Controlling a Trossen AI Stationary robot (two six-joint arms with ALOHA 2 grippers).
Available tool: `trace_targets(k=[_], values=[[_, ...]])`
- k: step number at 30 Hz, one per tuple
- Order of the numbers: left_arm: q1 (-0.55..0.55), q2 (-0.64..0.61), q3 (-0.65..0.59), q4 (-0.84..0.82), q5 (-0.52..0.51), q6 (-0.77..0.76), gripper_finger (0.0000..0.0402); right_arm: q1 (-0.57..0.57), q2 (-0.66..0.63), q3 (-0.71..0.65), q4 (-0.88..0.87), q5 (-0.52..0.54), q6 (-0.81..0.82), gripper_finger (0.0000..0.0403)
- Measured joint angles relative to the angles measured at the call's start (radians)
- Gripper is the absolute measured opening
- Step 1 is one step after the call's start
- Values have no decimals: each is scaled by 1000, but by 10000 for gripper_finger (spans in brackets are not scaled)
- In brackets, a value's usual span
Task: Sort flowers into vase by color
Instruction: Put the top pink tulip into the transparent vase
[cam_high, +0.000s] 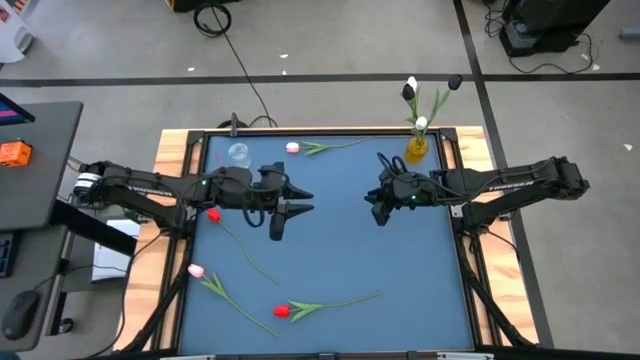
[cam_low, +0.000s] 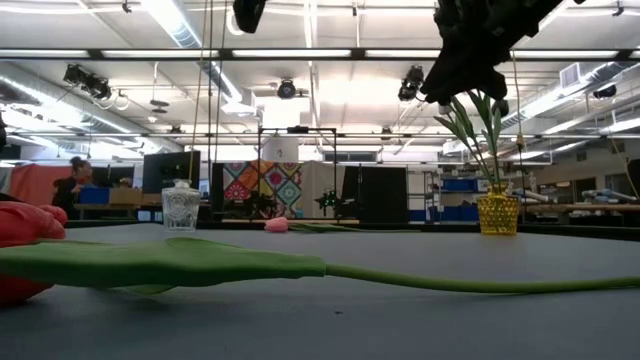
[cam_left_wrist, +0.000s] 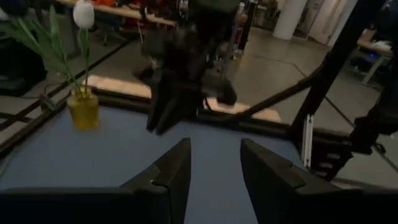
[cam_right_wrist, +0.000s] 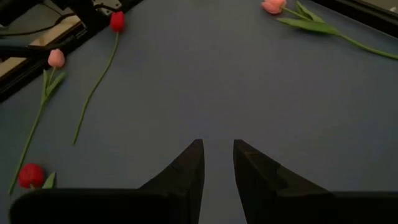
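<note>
Four tulips lie flat on the blue table mat: a pink one (cam_high: 292, 148) at the far edge, a red one (cam_high: 212, 215) and a pink one (cam_high: 196, 271) on the left, and a red one (cam_high: 282, 311) near the front edge. A yellow vase (cam_high: 417, 148) at the far right corner holds white and black tulips (cam_high: 411, 90) upright. A clear glass vase (cam_high: 238, 153) stands far left. My left gripper (cam_high: 308, 200) hovers open left of centre. My right gripper (cam_high: 378, 205) hovers open right of centre, its fingers (cam_right_wrist: 193, 162) above bare mat.
Black rails (cam_high: 180, 140) frame the mat. Bare mat lies between the two grippers and along the right side. In the low view the near red tulip's stem and leaf (cam_low: 170, 265) stretch across the foreground. A person (cam_low: 72, 180) sits far off in the room behind.
</note>
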Motion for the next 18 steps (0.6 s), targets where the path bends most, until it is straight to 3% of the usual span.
trace_targets(k=[11, 18], values=[[1, -22, -402, 444, 0, -236, 144, 0, 0, 0, 1, -14, 0, 95], [31, -95, -447, 391, -1, -241, 144, -4, 37, 0, -7, -71, 1, 95]])
